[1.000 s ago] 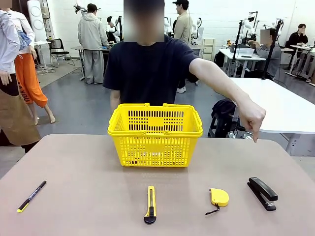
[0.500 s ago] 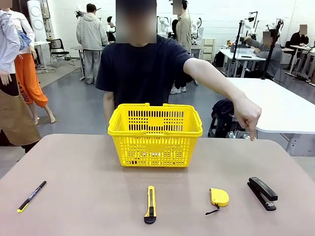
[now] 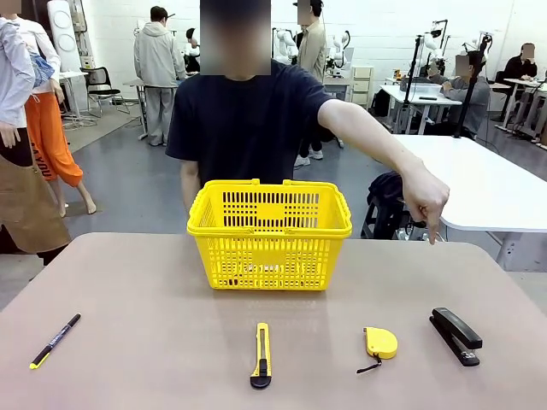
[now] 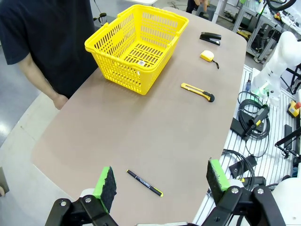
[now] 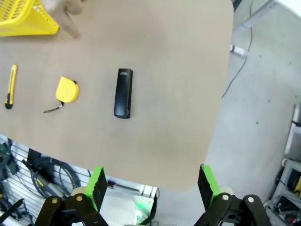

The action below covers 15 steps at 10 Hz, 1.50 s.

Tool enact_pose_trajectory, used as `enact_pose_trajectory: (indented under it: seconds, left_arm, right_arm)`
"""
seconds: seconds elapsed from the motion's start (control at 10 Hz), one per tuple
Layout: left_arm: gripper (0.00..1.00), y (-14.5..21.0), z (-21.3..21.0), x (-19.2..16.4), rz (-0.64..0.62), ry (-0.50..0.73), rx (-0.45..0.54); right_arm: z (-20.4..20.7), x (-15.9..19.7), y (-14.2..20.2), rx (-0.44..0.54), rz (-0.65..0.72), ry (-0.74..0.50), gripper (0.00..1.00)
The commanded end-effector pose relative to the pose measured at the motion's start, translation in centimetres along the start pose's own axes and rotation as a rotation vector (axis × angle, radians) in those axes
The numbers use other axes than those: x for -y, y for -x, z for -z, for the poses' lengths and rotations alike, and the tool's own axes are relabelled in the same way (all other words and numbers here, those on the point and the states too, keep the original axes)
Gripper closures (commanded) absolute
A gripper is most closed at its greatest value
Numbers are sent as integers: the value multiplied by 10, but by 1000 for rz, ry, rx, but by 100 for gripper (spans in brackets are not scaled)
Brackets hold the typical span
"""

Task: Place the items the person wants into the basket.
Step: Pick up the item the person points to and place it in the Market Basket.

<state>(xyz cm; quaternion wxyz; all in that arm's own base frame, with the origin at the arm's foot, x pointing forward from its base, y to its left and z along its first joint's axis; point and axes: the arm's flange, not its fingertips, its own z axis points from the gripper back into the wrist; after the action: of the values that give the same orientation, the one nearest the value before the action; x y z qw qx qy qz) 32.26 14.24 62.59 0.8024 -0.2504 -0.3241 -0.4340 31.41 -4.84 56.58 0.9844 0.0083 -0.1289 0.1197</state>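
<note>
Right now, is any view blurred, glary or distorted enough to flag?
Front view: sharp, evenly lit, soft shadow under the basket. Left wrist view: crisp, but the table edge bows from the wide lens. Right wrist view: softer overall, stapler edges fuzzy, pointing hand smeared.

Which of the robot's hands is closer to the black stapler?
Right. The right hand hangs above the table edge near the stapler; the left hand is at the opposite end, by the pen.

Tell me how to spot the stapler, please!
Find the big yellow basket on the table. A row of tools lies nearer the robot; go to its right end. The stapler is the chunky all-black one, beside the yellow tape measure.
</note>
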Motion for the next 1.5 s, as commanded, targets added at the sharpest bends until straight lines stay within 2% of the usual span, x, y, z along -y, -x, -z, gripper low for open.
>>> enact_pose_trajectory:
  seconds: [0.0,1.3,1.4]
  left_arm:
    - [0,0,-1,0,16,9,3]
    - [0,0,-1,0,16,9,3]
    - [0,0,-1,0,16,9,3]
  right_arm:
    - [6,-6,-2,-37,2,31,0]
    - [6,-4,-1,-15,-9,1,0]
    - [16,-14,-5,-10,-4,6,0]
